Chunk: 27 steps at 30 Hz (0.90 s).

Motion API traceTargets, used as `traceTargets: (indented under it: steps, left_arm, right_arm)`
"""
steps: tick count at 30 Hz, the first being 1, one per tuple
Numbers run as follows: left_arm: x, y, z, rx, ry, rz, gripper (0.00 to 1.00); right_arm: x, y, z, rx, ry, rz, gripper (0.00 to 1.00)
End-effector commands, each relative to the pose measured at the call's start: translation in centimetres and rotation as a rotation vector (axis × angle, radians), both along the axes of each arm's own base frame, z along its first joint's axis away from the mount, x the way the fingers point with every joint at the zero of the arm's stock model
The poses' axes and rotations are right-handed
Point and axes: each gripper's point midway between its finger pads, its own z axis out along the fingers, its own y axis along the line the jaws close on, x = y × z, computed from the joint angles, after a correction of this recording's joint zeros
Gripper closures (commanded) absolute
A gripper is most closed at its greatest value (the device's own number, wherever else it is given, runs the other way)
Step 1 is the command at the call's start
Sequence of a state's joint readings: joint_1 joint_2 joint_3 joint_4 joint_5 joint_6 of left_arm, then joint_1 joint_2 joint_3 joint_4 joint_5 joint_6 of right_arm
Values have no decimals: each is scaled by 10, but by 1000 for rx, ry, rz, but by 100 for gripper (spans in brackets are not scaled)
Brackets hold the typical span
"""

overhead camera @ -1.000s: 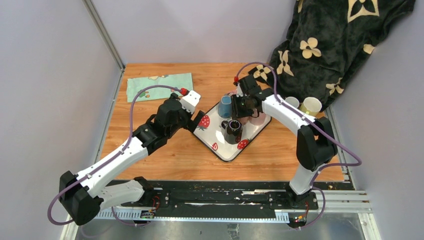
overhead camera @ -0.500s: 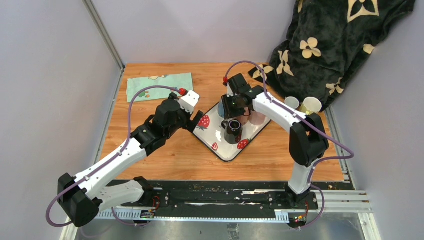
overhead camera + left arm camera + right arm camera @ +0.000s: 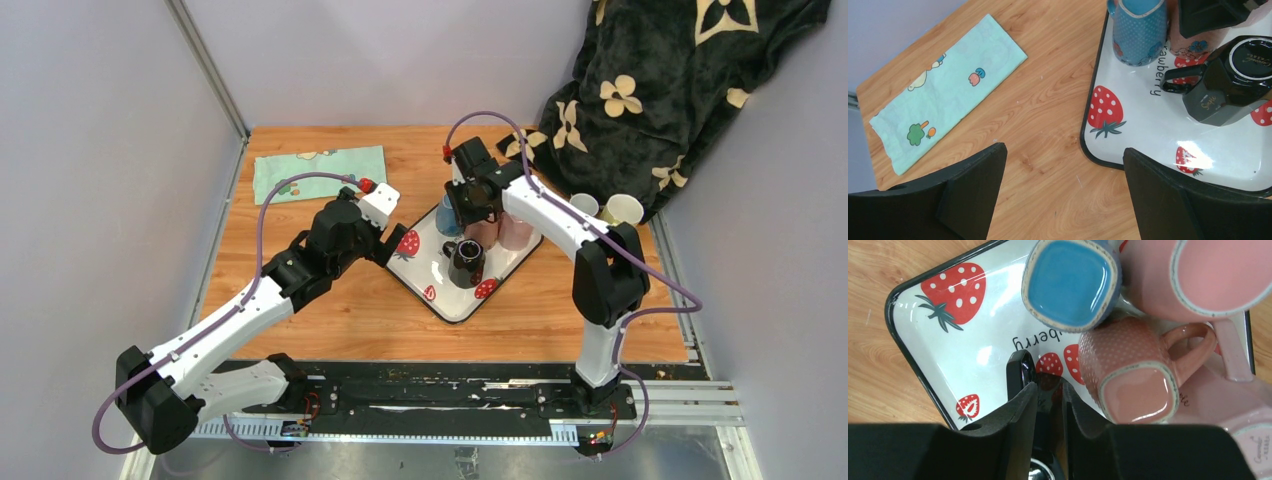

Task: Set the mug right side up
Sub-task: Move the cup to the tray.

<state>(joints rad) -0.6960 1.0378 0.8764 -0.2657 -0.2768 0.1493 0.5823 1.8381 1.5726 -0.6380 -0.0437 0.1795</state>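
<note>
Table (image 3: 340, 300): wooden top; a tray sits mid-table, a printed cloth (image 3: 318, 170) lies far left, well apart from it.
Tray (image 3: 428, 272): white, strawberry print, dark rim, set cornerwise; five mugs on it, all base up.
Right arm: reaches in from the right, wrist over the far half of the tray.
Left arm: parked left of the tray, not engaged.
Black mug (image 3: 467, 262): on the tray, nearest of the five, base ring upward, handle (image 3: 1020, 367) pointing left. I judge it to be the task's mug, since the right claw lines up over it.
Other mugs: blue mug (image 3: 1070, 282) at the far left corner of the group; dotted pink mug (image 3: 1130, 375) just right of it; two plain pink mugs further right, crowded together.
Right gripper (image 3: 1048, 395): fingers drawn close, only a slim gap. The handle shows just past the tip of one finger. Whether it sits between the fingers or below them cannot be told, so no hold is confirmed.
Left gripper (image 3: 1063, 152): spread wide, holding nothing, hanging over bare wood at the tray's left edge.
Step in hand: approach and pinch at the handle; the mug is not yet lifted or turned.
Next move calls for: a sure pinch on the handle, a lift clear of the dotted pink mug beside it, a half roll of the wrist, then setting down on bare tray.
Risk: glossy handle, may slip or swing in a thin pinch.
</note>
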Motion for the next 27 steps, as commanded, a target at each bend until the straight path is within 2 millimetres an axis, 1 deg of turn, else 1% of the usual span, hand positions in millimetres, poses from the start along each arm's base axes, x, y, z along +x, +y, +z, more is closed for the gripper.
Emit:
traceTargets:
  steps: [1, 5, 10, 17, 23, 27]
  left_arm:
    - [1, 4, 5, 1, -21, 7, 5]
    - [1, 5, 5, 2, -24, 9, 5]
    - [0, 6, 8, -1, -35, 12, 5]
    - [-1, 7, 10, -7, -45, 13, 5]
    - [-1, 8, 9, -4, -44, 14, 5]
    - [-1, 8, 10, -4, -45, 15, 5]
  right_arm:
    - [-7, 1, -17, -74, 65, 96, 71]
    - [-6, 5, -26, -93, 103, 137, 73]
    - [-10, 14, -35, -72, 163, 182, 77]
    - [-24, 33, -43, -27, 249, 267, 84]
    - [-40, 43, -48, -9, 321, 313, 87]
    - [-48, 48, -46, 10, 339, 361, 89]
